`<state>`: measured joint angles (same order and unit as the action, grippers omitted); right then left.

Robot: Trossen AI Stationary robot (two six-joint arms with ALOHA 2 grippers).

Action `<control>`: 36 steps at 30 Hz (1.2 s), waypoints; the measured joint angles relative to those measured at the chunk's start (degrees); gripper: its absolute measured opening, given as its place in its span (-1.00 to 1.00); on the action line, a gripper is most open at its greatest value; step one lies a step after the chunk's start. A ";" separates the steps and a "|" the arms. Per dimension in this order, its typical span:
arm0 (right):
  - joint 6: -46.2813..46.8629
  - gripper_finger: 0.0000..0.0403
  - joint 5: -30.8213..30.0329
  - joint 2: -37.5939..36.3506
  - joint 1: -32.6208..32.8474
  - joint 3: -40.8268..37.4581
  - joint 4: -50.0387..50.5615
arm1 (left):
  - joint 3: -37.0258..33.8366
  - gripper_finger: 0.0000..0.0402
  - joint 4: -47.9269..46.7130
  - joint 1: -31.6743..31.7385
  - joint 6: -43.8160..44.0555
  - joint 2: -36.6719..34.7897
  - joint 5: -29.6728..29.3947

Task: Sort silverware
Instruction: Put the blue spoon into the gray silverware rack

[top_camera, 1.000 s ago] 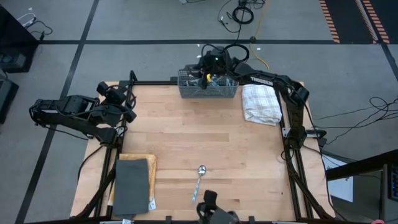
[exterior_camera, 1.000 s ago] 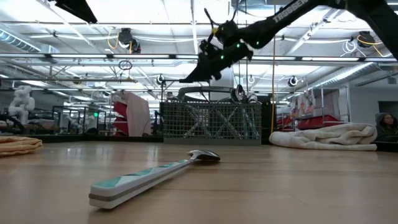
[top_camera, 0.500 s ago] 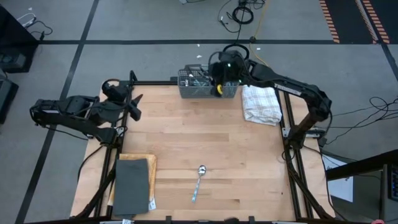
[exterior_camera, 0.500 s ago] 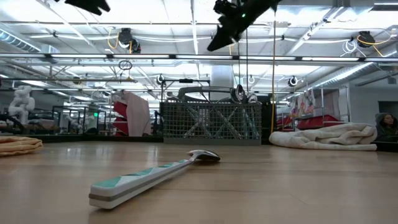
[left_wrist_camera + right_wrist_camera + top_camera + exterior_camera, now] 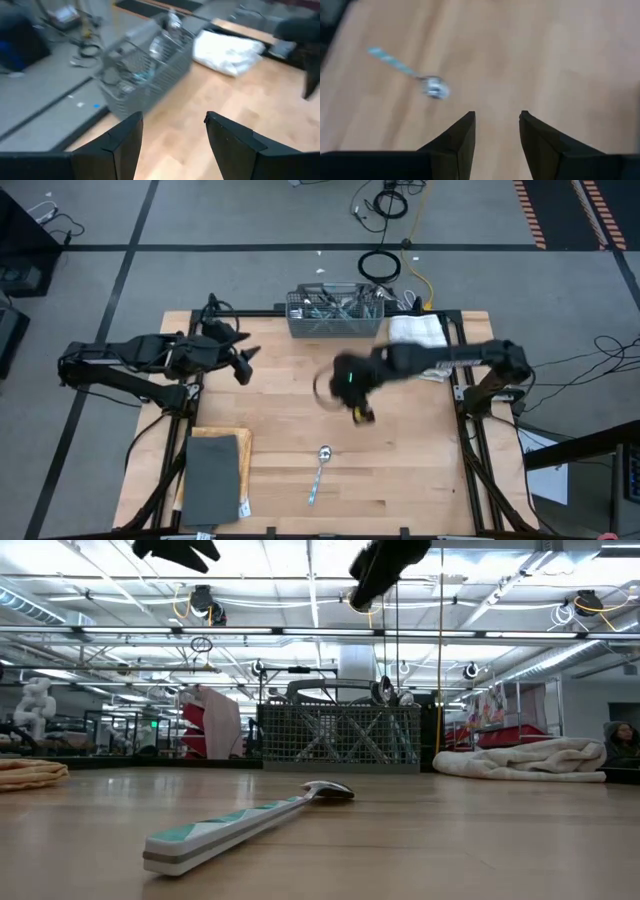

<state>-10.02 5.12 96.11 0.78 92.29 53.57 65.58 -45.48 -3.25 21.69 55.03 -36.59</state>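
A spoon with a light blue patterned handle lies flat on the wooden table near its near edge; it also shows in the low view and the right wrist view. More silverware stands in the grey mesh basket at the far edge, blurred in the left wrist view. My right gripper hangs open and empty above the table's middle, high in the low view. My left gripper is open in the air left of centre, facing the basket.
A white folded towel lies right of the basket at the far right corner. A dark grey pad on a wooden board sits at the near left corner. Bare wood stretches between the basket and the spoon.
My right gripper has left the spot above the basket and swung toward the near edge, now over the table's middle. My left gripper has reached rightward from the left edge toward the table's centre. The spoon has stayed where it was.
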 joint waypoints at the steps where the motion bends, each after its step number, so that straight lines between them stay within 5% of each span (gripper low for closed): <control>1: -0.53 -0.31 -0.06 0.93 2.62 0.00 -0.62 | 0.00 0.11 -0.01 0.00 0.02 0.39 1.45; 11: -4.28 -0.31 -0.92 15.26 18.26 2.51 -8.03 | 0.00 0.11 -0.60 -0.11 0.46 0.80 10.24; 23: -11.78 -0.31 -0.89 34.16 19.17 20.08 -0.59 | 0.00 0.11 -8.53 -0.26 0.48 0.55 13.94; 32: -17.82 -0.31 -0.94 41.15 18.82 20.72 2.09 | 0.00 0.11 -12.88 -0.26 0.46 0.57 13.92; 36: -17.57 -0.42 -5.64 43.76 18.98 21.04 2.45 | 0.00 0.11 -12.74 -0.26 0.46 0.57 13.87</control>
<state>-27.59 -0.51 139.87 19.76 113.33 56.02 65.58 -58.22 -3.51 22.15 55.59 -22.72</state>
